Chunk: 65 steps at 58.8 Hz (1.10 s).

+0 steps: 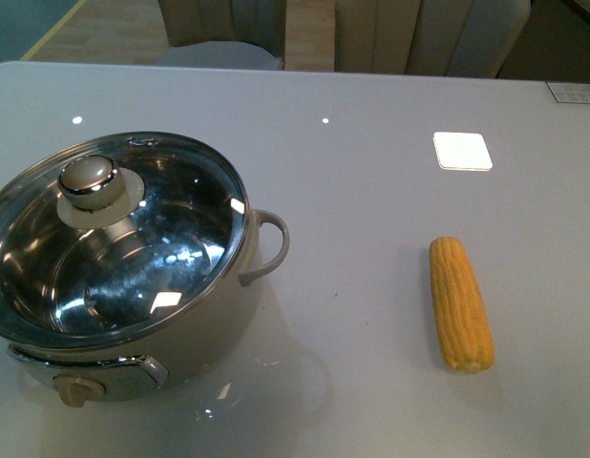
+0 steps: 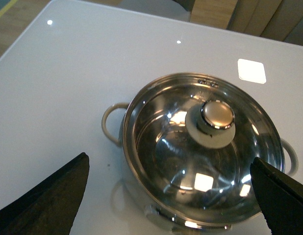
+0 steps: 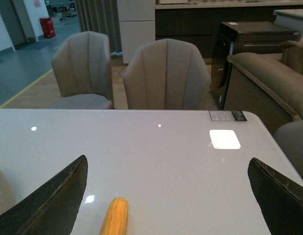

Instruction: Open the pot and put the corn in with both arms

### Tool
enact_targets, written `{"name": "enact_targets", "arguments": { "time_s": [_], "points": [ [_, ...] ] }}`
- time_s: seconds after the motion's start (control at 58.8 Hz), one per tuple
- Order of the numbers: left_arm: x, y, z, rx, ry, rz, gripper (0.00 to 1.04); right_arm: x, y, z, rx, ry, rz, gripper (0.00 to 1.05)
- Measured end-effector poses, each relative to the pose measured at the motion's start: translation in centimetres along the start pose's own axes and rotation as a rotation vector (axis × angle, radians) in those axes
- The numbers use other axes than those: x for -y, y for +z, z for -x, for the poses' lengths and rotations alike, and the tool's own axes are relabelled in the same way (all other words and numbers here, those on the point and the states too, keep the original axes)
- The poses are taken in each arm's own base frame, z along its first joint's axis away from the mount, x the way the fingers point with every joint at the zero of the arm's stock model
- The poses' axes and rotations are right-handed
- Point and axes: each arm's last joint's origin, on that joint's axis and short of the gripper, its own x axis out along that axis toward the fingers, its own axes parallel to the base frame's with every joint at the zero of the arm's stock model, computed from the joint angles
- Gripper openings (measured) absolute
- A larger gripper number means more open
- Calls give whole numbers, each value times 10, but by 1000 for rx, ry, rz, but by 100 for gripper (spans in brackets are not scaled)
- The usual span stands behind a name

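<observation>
The pot (image 1: 228,315) stands at the left of the grey table, cream-grey with a loop side handle (image 1: 273,245) and a front steel panel with a beige knob (image 1: 77,388). A glass lid (image 1: 171,258) with a beige knob (image 1: 88,180) covers it. The corn (image 1: 459,302) lies on the table to the right, apart from the pot. Neither arm shows in the front view. My left gripper (image 2: 173,196) is open, above the pot (image 2: 137,117), its lid knob (image 2: 217,115) ahead. My right gripper (image 3: 168,196) is open, above the table, with the corn's end (image 3: 115,217) well below its fingers.
The table's far edge (image 1: 276,71) has two upholstered chairs (image 3: 166,73) behind it. A sofa (image 3: 269,83) stands past the table's right side. A bright light reflection (image 1: 462,150) lies on the table beyond the corn.
</observation>
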Motion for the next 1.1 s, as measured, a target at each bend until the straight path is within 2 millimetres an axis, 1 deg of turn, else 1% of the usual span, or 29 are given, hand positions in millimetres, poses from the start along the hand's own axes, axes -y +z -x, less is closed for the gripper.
{"name": "enact_targets", "arguments": {
  "time_s": [0.102,0.153,0.238,0.272,0.306,0.391,0.476,0.561,0.646,0.748,1.105],
  "points": [
    [6,4,-24,18,-30,-33,98,0,0,0,0,0,0,96],
    [10,6,-41,41,-53,-55,98,0,0,0,0,0,0,96],
    [14,7,-60,70,-82,-73,98,0,0,0,0,0,0,96],
    [17,7,-74,89,-92,-89,98,0,0,0,0,0,0,96],
    [18,6,-82,94,-97,-98,98,0,0,0,0,0,0,96],
    [22,1,-102,92,-118,-126,98,0,0,0,0,0,0,96],
    [26,-9,-127,63,-133,-155,98,0,0,0,0,0,0,96],
    [29,-17,-144,48,-133,-173,98,0,0,0,0,0,0,96],
    [31,-23,-153,30,-133,-180,98,0,0,0,0,0,0,96],
    [32,-30,-159,11,-134,-183,98,0,0,0,0,0,0,96],
    [33,-41,-167,-19,-133,-154,98,0,0,0,0,0,0,96]
  ]
}}
